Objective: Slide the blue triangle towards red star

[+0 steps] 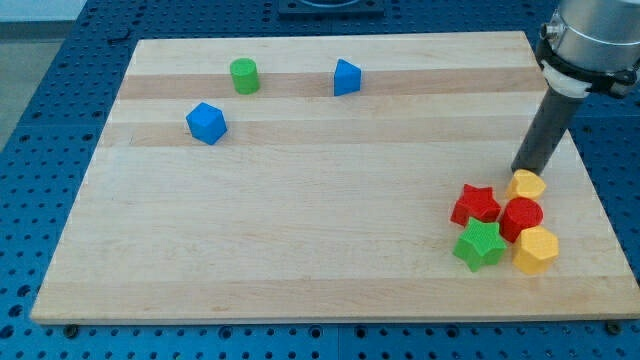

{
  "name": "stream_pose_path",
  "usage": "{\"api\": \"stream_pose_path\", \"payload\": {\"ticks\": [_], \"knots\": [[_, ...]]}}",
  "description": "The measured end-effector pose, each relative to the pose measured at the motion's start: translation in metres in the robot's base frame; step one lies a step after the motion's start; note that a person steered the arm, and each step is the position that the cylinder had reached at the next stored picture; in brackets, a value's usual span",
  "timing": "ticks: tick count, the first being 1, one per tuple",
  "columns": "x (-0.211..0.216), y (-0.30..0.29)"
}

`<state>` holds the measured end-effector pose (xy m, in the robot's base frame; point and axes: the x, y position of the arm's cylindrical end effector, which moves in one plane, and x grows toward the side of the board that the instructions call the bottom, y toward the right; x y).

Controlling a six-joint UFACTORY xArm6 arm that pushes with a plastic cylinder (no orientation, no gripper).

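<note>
The blue triangle (346, 77) lies near the view's top, a little right of the middle. The red star (476, 204) lies at the view's lower right, in a cluster of blocks. My tip (519, 170) rests on the board at the view's right, just above the cluster, touching or nearly touching a small yellow block (526, 184). The tip is far to the right of and below the blue triangle.
A green cylinder (244, 75) and a blue cube (207, 123) lie at the view's upper left. Beside the red star sit a red cylinder (521, 217), a green star (480, 245) and a yellow hexagon (536, 250). The wooden board (300, 240) lies on a blue perforated table.
</note>
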<state>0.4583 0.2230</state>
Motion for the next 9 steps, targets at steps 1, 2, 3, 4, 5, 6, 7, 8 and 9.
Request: {"api": "stream_pose_path", "payload": {"ticks": [1,2,3,4,5,6,7,8,9], "knots": [[-0.006,-0.004],[-0.049,-0.027],[-0.105,-0.058],[-0.161,-0.097],[-0.189,-0.146],[-0.185,-0.187],[-0.155,-0.206],[-0.135,-0.217],[-0.163,-0.226]]}}
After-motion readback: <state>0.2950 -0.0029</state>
